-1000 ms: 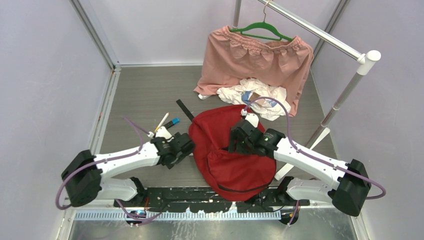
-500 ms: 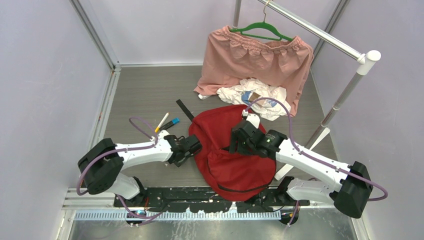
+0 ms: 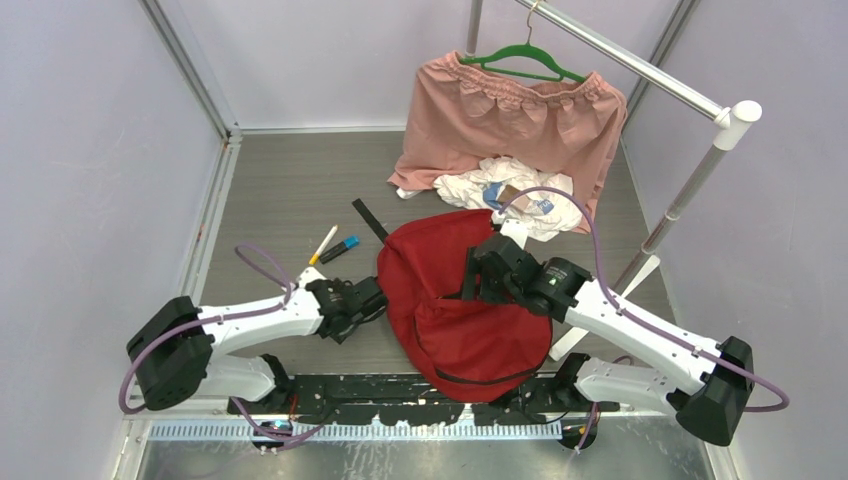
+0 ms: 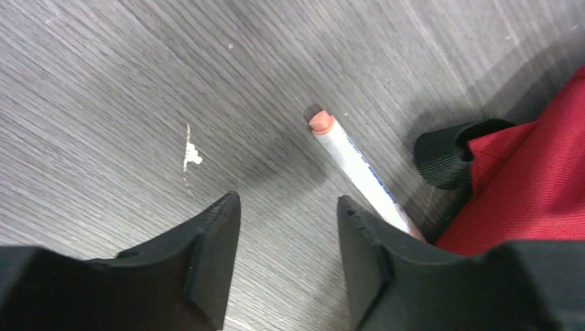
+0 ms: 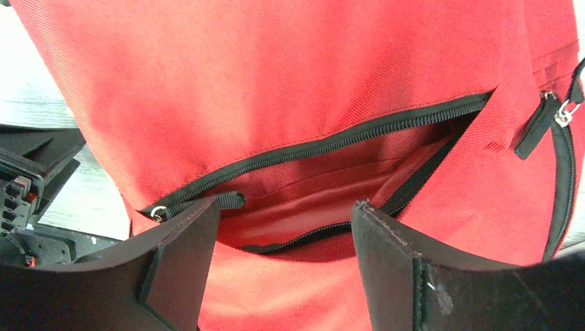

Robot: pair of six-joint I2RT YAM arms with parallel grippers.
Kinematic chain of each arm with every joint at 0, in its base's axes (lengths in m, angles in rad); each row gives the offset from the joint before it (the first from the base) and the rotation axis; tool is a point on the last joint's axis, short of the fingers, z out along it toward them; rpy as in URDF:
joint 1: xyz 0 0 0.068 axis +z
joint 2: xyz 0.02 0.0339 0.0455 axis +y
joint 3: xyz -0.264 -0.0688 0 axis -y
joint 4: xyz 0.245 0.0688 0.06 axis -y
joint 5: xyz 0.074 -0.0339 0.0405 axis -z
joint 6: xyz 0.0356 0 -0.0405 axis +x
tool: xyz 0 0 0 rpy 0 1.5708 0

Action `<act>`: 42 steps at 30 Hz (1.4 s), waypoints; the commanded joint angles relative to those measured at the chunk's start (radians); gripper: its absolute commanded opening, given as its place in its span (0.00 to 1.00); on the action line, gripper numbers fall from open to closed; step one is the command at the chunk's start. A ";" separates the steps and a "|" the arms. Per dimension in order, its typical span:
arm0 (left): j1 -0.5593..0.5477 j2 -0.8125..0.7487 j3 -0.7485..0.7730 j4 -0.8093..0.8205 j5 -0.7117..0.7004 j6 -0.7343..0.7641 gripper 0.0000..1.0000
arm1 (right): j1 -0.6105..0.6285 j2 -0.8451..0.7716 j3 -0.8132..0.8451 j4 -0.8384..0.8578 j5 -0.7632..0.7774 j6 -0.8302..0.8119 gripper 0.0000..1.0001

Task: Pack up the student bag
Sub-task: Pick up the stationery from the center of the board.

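Observation:
The dark-red student bag [image 3: 470, 325] lies on the grey floor between my arms, its black-zipped pocket [image 5: 324, 186] gaping open. It also shows in the right wrist view [image 5: 276, 83]. My right gripper [image 3: 478, 278] hovers over the bag, open and empty, its jaws either side of the pocket mouth [image 5: 286, 210]. My left gripper [image 3: 372, 300] is open and empty, low over the floor at the bag's left edge [image 4: 286, 207]. Just ahead of it lies a white pen with a pink end [image 4: 355, 165], beside a black strap [image 4: 445, 148] and the bag's red fabric [image 4: 531, 186].
A white pen [image 3: 323, 244] and a blue-capped marker [image 3: 340, 248] lie left of the bag. A black strap [image 3: 368, 220] sticks out at its upper left. Behind are a pink garment [image 3: 510, 110] on a green hanger, a white printed cloth [image 3: 515, 190] and a metal rail [image 3: 640, 70].
My left gripper reached right to the bag's left edge, then drew back slightly and lower. My right gripper rose a little over the bag. Both stayed open.

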 commanded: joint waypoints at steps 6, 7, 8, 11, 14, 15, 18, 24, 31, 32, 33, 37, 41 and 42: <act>0.004 0.102 0.129 -0.015 -0.126 -0.058 0.70 | -0.004 0.004 0.054 -0.015 0.038 -0.033 0.75; 0.004 0.128 0.145 -0.027 -0.128 -0.069 0.69 | -0.004 0.002 0.049 -0.011 0.035 -0.032 0.75; 0.004 0.152 0.162 -0.033 -0.135 -0.073 0.69 | -0.003 0.000 0.044 -0.010 0.033 -0.031 0.75; 0.012 0.237 0.197 -0.053 -0.122 -0.097 0.68 | -0.004 -0.004 0.031 -0.004 0.031 -0.026 0.75; 0.037 0.311 0.209 -0.053 -0.054 -0.107 0.62 | -0.003 -0.004 0.021 -0.003 0.034 -0.024 0.75; 0.042 0.331 0.212 -0.058 -0.035 -0.111 0.60 | -0.004 -0.004 0.018 -0.004 0.037 -0.022 0.75; 0.048 0.380 0.214 -0.082 0.009 -0.124 0.46 | -0.004 -0.007 0.006 -0.003 0.038 -0.015 0.75; 0.048 0.325 0.151 -0.090 0.031 -0.131 0.20 | -0.004 -0.023 0.008 -0.003 0.029 -0.010 0.75; 0.050 0.043 0.090 -0.133 -0.128 -0.039 0.01 | -0.004 -0.052 0.132 -0.061 0.050 -0.066 0.76; 0.050 -0.015 0.089 -0.121 -0.164 0.015 0.00 | -0.004 -0.062 0.152 -0.066 0.056 -0.073 0.77; 0.050 -0.075 0.087 -0.098 -0.195 0.087 0.00 | -0.004 -0.072 0.169 -0.067 0.059 -0.080 0.78; 0.050 -0.347 -0.001 0.302 -0.196 0.612 0.00 | -0.004 -0.102 0.221 -0.016 0.016 -0.101 0.82; 0.054 -0.556 -0.134 0.785 0.006 0.925 0.00 | -0.004 -0.095 0.230 0.109 -0.149 -0.113 0.82; 0.059 -0.574 -0.115 0.773 0.034 0.937 0.00 | -0.004 -0.095 0.219 0.156 -0.227 -0.110 0.82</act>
